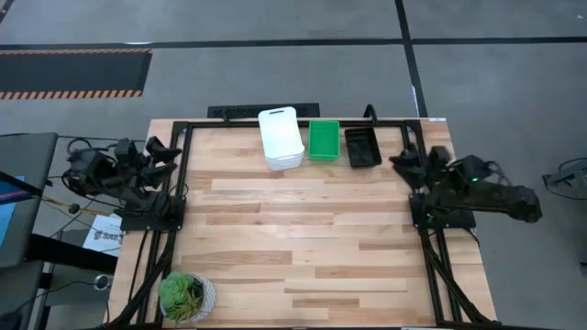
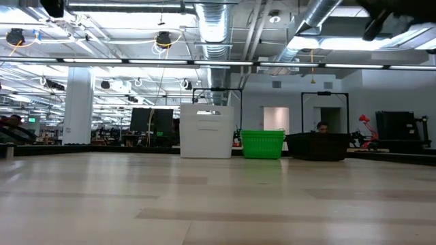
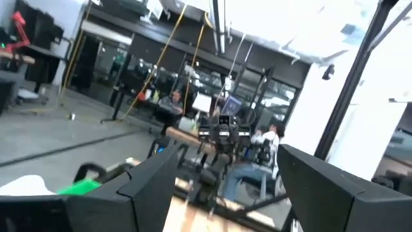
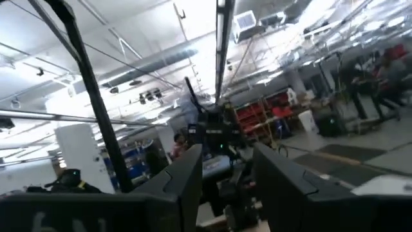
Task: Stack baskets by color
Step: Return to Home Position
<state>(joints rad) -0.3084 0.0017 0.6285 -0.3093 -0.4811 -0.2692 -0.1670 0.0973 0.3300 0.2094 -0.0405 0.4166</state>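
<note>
Looking straight down, the wooden table (image 1: 303, 238) shows whole; the low view gives its top only edge-on. Both arms sit folded at the table's sides, well apart from the baskets, and the low view cuts them off at its top edge. The left gripper (image 1: 163, 149) is at the left edge, fingers spread wide and empty per its wrist view. The right gripper (image 1: 402, 161) is at the right edge, gap narrower, also holding nothing. White baskets (image 1: 280, 137), green baskets (image 1: 323, 139) and black baskets (image 1: 361, 147) stand side by side along the far edge. Long axes run far-to-near, white and black slightly skewed. Low view shows the white stack tallest; count per stack can't be made out. Potted plant (image 1: 186, 295) at the near-left corner appears only from above.
</note>
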